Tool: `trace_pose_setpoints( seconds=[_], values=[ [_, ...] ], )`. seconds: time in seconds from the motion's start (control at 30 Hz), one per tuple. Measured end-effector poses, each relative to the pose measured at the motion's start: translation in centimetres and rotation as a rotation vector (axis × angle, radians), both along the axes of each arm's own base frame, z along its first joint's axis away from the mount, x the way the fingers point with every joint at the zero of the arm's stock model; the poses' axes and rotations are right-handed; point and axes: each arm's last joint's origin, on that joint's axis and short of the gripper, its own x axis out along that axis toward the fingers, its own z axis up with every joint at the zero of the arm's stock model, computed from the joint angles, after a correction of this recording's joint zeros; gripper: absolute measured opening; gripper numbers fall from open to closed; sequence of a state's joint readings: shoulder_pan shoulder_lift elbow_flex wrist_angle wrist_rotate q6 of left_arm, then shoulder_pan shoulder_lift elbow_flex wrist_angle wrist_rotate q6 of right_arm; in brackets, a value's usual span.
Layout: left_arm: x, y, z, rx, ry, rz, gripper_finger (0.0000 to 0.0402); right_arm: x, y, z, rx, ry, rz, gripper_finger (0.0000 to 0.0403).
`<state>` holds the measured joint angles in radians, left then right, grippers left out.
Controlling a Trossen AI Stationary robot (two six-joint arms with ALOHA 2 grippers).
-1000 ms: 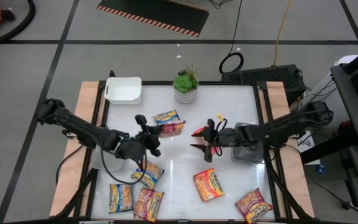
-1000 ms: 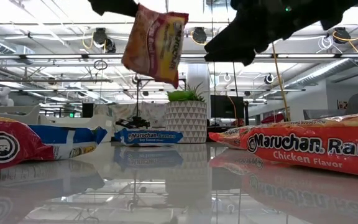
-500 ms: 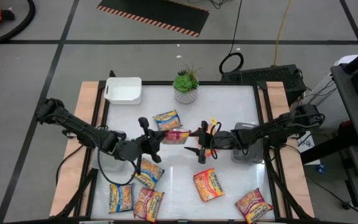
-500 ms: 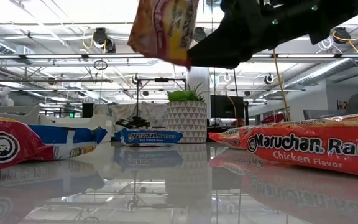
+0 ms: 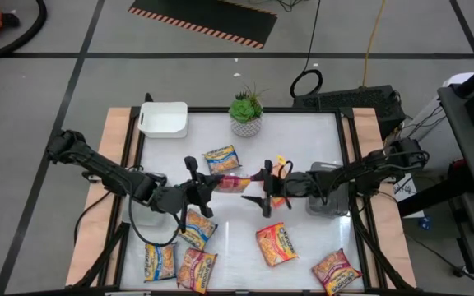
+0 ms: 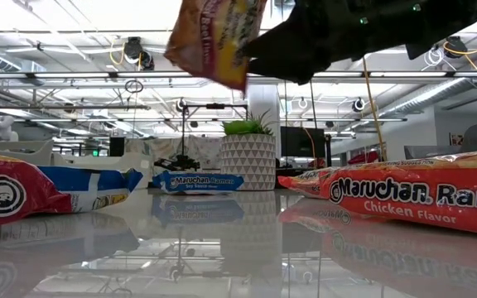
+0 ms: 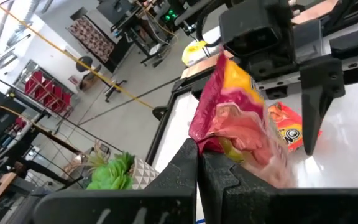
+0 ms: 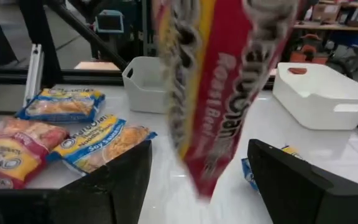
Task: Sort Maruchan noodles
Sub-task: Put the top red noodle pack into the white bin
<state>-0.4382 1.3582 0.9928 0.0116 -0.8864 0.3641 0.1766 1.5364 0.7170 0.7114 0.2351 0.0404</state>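
Handover mid-air over table centre | our left gripper (image 5: 206, 186) clamps the crinkly dark-red-and-yellow plastic noodle packet (image 5: 231, 182) | our right gripper (image 5: 263, 188) stands wide open around its far edge | next, we judge: right closes firmly, then left lets go.

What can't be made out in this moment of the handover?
- Held dark red packet: blurred in the right wrist view; flavour line only partly legible.
- Same packet, low view: top cut off by the picture's edge.
- Left gripper: its fingers hide the pinched packet edge in the left wrist view.
- Right gripper: contact with the packet is unclear.
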Motion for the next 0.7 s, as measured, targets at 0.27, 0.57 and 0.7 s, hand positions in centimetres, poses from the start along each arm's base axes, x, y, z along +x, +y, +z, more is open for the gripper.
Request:
trace_pose_setpoints(
  seconds=[0.27, 0.57, 0.7],
  values=[
    [0.0, 0.0, 0.0, -0.005, -0.003, 0.001, 0.0001, 0.0, 0.0, 0.3, 0.023, -0.027, -0.004, 0.0261],
    [0.1, 0.1, 0.0, -0.009, -0.009, 0.006, 0.0001, 0.4, 0.1, -0.3, 0.026, -0.042, -0.002, 0.0261],
    [0.1, 0.0, 0.1, -0.029, -0.020, -0.022, 0.0001, 1.2, 0.2, -1.1, 0.038, -0.108, 0.002, 0.0261]
  ],
)
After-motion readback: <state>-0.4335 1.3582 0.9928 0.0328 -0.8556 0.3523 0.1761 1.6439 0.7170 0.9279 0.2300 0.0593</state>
